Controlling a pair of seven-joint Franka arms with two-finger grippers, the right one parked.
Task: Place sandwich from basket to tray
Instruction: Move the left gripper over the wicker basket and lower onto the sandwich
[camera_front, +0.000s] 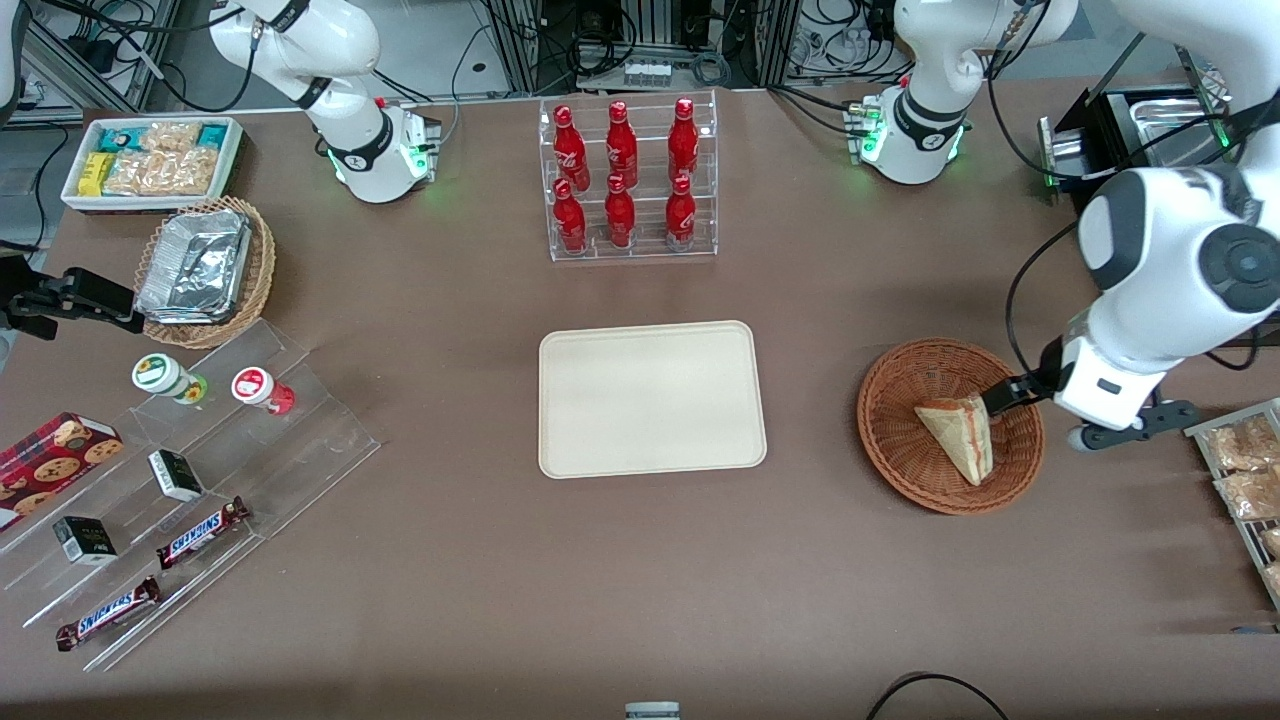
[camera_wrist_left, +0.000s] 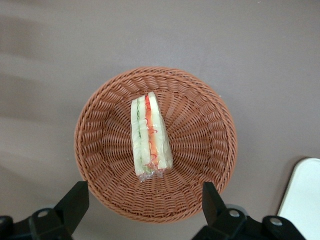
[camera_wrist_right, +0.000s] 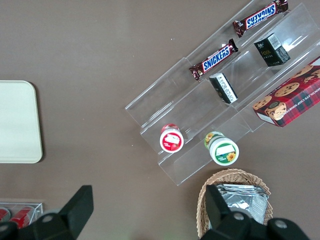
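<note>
The sandwich (camera_front: 960, 432), a wrapped pale wedge with red and green filling, lies in the reddish-brown wicker basket (camera_front: 890, 440) toward the working arm's end of the table. In the left wrist view the sandwich (camera_wrist_left: 149, 137) lies in the middle of the basket (camera_wrist_left: 200, 150). My left gripper (camera_front: 1003, 398) hangs above the basket's rim, above and beside the sandwich, not touching it. In the left wrist view the gripper (camera_wrist_left: 145, 202) is open and empty, its fingers wide apart over the basket's edge. The cream-beige tray (camera_front: 650, 400) lies flat and bare at the table's middle.
A clear rack of red bottles (camera_front: 630, 180) stands farther from the front camera than the tray. A wire tray of bagged pastries (camera_front: 1245, 480) lies beside the working arm. Clear steps with snacks (camera_front: 180, 490) and a tan foil-container basket (camera_front: 205, 270) are toward the parked arm's end.
</note>
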